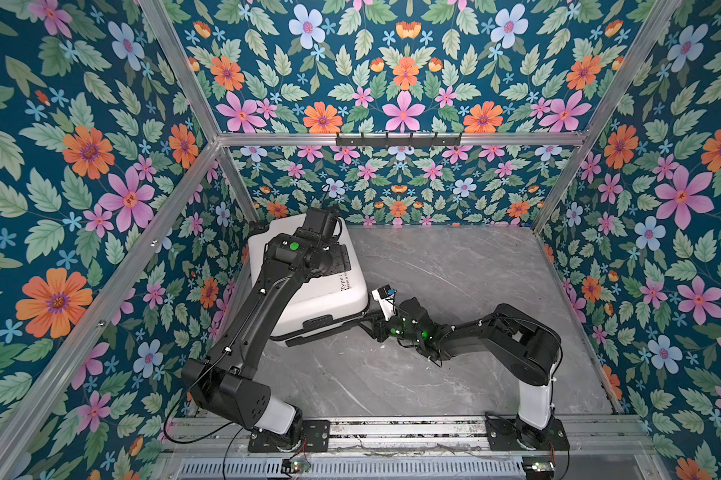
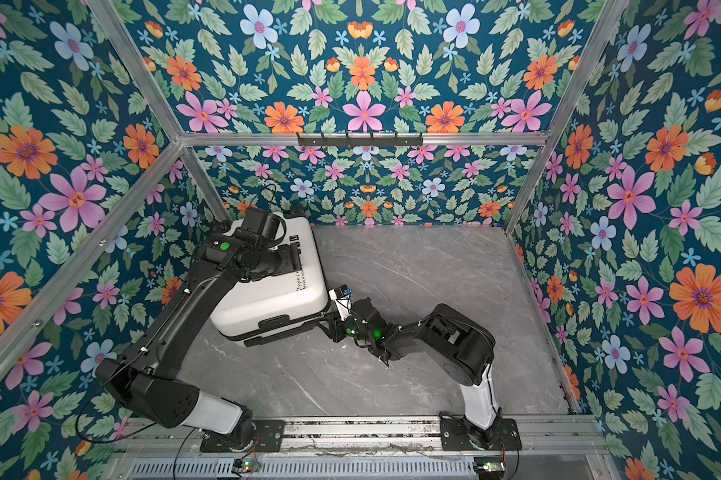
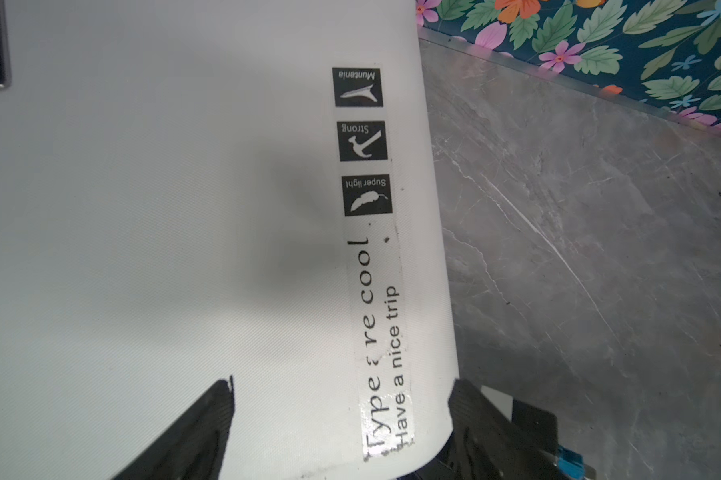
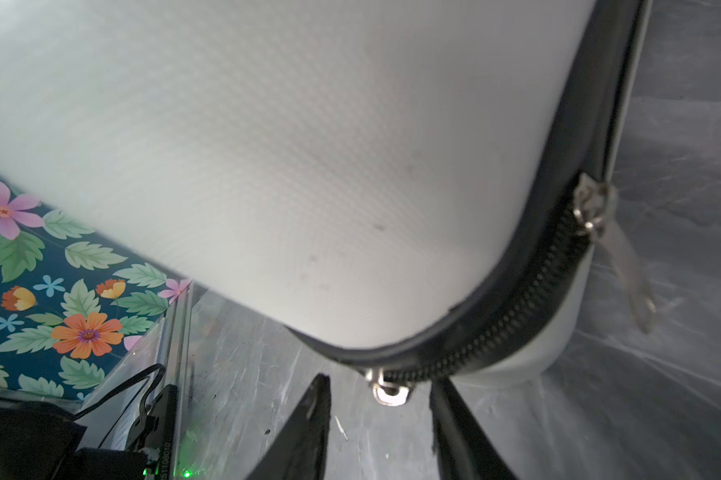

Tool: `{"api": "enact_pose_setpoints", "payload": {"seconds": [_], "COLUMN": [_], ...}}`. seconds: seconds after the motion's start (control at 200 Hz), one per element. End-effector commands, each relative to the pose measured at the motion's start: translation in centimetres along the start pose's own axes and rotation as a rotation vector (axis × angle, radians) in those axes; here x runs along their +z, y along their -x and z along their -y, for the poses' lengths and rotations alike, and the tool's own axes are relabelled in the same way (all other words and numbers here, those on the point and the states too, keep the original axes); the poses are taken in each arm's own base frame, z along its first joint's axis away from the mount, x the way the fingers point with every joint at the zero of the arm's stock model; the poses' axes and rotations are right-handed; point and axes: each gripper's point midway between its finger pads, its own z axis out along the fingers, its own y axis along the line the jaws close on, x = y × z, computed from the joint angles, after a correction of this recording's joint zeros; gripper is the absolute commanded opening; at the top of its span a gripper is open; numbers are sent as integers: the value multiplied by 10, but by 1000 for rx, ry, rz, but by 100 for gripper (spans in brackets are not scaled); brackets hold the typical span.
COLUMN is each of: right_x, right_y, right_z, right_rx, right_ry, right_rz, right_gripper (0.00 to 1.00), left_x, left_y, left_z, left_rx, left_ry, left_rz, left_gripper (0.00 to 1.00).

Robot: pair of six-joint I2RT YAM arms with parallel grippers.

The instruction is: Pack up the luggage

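The grey marble counter (image 1: 475,291) is occupied in its far left part by the luggage (image 1: 321,297), which is laid flat close to the flowered left wall, its large white face turned upward. In both top views it is seen as a small hard case with rounded corners, and the shell is closed. In the wrist views a fine woven texture is shown on the white surface. A black handle (image 1: 318,323) is set into the side that faces the robot bases. The left claw (image 3: 342,395) is held over the upper face, near its right edge, with the jaws spread wide and only the shell surface seen between them. Whether the fingers (image 3: 209,419) touch the shell cannot be told. The right claw (image 4: 381,380) is placed low at the near right corner of the case, with the jaws partly apart, and nothing is clamped by them. A black zipper (image 4: 516,307) is run around this corner, and a small metal slider (image 4: 387,388) is found just in front of the gap. A second slider (image 4: 591,208), with a long hanging tab, is seen further along. Near the right edge of the upper face three black square icons (image 3: 363,140) are printed in a row, marked "Muntenia", "Strong" and "Super light". Next to them the printed text (image 3: 398,361) is read as "Have a nice trip", under a larger, partly worn line.
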Motion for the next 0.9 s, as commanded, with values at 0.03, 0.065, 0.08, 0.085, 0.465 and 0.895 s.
{"api": "enact_pose_setpoints", "payload": {"seconds": [0.03, 0.065, 0.08, 0.085, 0.465, 0.895], "right_x": [0, -1, 0, 0, -4, 5], "right_y": [19, 25, 25, 25, 27, 17], "right_z": [-16, -22, -22, -23, -43, -17], "right_rx": [16, 13, 15, 15, 25, 53], "right_ry": [70, 97, 103, 104, 197, 64], "right_rz": [77, 99, 98, 97, 107, 58], "right_gripper": [36, 34, 33, 33, 26, 12], "left_x": [1, 2, 2, 2, 6, 7], "left_y": [2, 1, 1, 1, -6, -11], "left_z": [2, 2, 2, 2, -2, -5], "left_rx": [-11, -9, -7, -7, 0, -3], "left_ry": [-12, -11, -10, -10, -1, -2], "left_rz": [13, 11, 10, 10, -3, -7], "left_gripper": [85, 85, 85, 85, 85, 85]}}
